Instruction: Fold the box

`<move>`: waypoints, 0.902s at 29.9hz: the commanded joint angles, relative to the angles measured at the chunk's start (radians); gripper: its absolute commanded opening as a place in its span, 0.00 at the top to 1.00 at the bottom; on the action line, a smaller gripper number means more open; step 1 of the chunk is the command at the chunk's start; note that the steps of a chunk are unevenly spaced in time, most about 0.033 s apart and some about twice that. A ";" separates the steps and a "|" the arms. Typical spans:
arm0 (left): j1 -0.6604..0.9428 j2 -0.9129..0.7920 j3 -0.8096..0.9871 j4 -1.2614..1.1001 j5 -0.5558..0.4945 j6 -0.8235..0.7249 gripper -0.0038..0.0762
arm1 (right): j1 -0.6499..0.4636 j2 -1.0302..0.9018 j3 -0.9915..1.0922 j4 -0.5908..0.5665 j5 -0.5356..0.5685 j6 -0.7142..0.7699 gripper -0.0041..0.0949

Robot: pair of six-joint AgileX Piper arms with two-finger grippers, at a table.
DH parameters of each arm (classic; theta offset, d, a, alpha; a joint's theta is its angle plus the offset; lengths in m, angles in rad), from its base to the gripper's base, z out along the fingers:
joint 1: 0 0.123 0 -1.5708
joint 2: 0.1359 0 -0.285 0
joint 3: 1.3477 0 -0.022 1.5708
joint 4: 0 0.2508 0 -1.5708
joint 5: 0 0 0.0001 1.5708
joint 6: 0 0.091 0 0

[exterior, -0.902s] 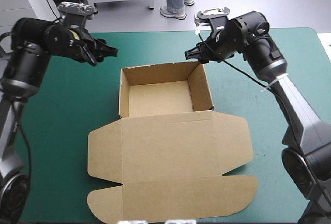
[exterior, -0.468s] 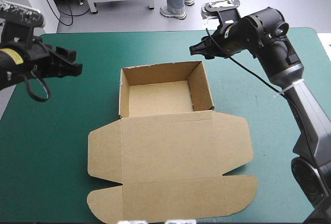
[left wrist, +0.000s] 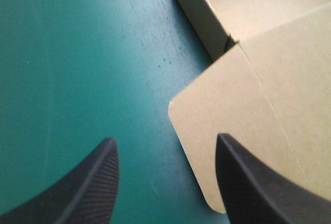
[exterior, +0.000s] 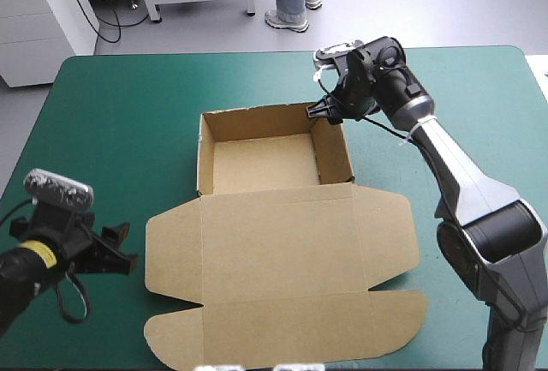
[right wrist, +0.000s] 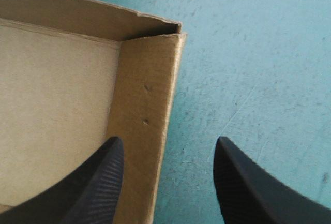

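— Your arms, then?
— My right arm (exterior: 467, 187) is silver-grey with black joints and a white tie (exterior: 411, 134); my left arm (exterior: 21, 277) is black with a yellow label (exterior: 34, 254); my fingers (left wrist: 90, 185) are black curved fins, finely ribbed.

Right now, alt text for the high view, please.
A brown box lies on a teal-green table, tray formed, lid flat. The right gripper is at the tray's far right corner, the left gripper beside the lid's left flap.

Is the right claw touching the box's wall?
Cannot tell. In the right wrist view the right gripper stands open over the box, one finger overlapping its side wall, with no plain contact or gap. The high view is no clearer.
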 commanded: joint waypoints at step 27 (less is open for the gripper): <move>-0.003 -0.424 0.419 -0.003 -0.225 -0.027 0.96 | -0.246 0.090 -0.023 -0.015 0.002 -0.085 0.98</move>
